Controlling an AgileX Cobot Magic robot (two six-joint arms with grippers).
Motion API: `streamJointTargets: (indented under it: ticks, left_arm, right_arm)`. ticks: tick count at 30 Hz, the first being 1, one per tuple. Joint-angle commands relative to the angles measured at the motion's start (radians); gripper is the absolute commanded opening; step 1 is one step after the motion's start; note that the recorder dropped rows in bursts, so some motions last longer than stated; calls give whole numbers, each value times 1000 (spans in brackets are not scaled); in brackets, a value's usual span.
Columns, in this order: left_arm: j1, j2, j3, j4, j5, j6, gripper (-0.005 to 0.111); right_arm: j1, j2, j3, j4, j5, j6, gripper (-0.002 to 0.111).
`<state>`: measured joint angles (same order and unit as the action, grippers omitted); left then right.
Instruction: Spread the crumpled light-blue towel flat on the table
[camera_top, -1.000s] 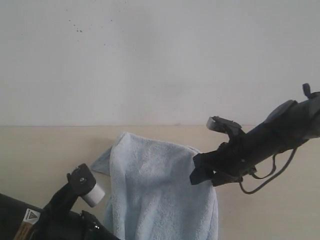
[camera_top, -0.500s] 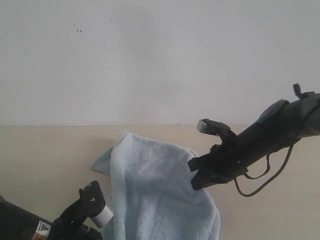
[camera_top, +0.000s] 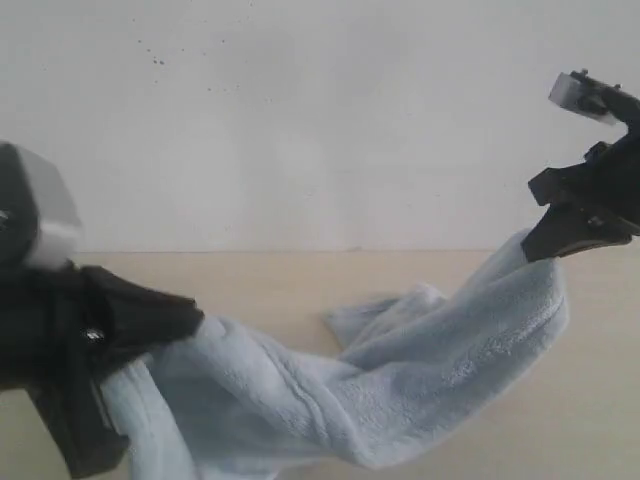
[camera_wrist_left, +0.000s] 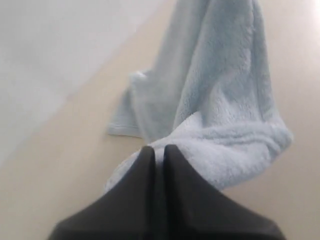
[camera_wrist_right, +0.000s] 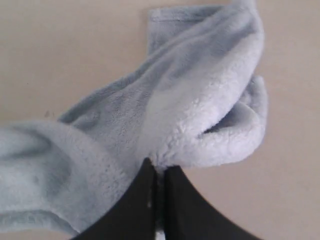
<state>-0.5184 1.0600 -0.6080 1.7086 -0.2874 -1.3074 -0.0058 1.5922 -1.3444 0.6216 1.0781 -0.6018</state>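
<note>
The light-blue fluffy towel (camera_top: 400, 380) hangs stretched between both grippers above the beige table (camera_top: 250, 285), sagging in the middle, with a hemmed corner (camera_top: 350, 318) resting on the tabletop. My left gripper (camera_top: 195, 322) is shut on the towel's left end at the lower left of the exterior view. My right gripper (camera_top: 535, 245) is shut on the other end, raised high at the right. In the left wrist view the closed fingers (camera_wrist_left: 158, 149) pinch the towel (camera_wrist_left: 220, 110). The right wrist view shows that gripper (camera_wrist_right: 158, 170) pinching a fold of the towel (camera_wrist_right: 190, 105).
A plain white wall (camera_top: 300, 120) rises behind the table's far edge. The left arm's dark body (camera_top: 50, 360) fills the lower left corner of the exterior view. Bare tabletop (camera_top: 580, 420) lies to the right under the raised arm.
Both grippers have closed on the towel. The right one has risen up and to the right with its end, the left has lifted and moved left, pulling the heap into a long band.
</note>
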Motion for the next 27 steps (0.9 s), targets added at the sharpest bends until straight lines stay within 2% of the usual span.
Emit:
streamJointTargets:
  ticks: [1,5,10,15,19,22,24,25,27]
  left_arm:
    - [-4,-215,-4,-17,33,4,4]
    - [-4,-370,-4,-30,33,2,4]
    - [-4,-486,-4,-30,29,-79,4]
    - [-4,-483,28,-26,43,-100,4]
    - [-4,-379,157,-19,243,-100,4]
    - [-4,-300,165,-17,396,-54,4]
    - [-4,-231,165,6,552,-40,4]
    - [-4,-177,165,21,598,-40,4]
    - [-4,-120,165,36,597,-40,4]
  right_arm:
    - [-7,-138,-5,-96,80,92,0]
    - [-7,-274,-5,-115,81,144,0]
    - [-7,-431,-5,-129,143,172,0]
    - [7,-450,2,-141,143,181,0]
    - [116,-340,101,-144,40,130,0]
    - [175,-236,127,-179,-57,119,0]
    - [197,-172,127,-182,-142,110,0]
    - [207,-132,127,-183,-183,92,2]
    - [223,-87,127,-180,-212,75,8]
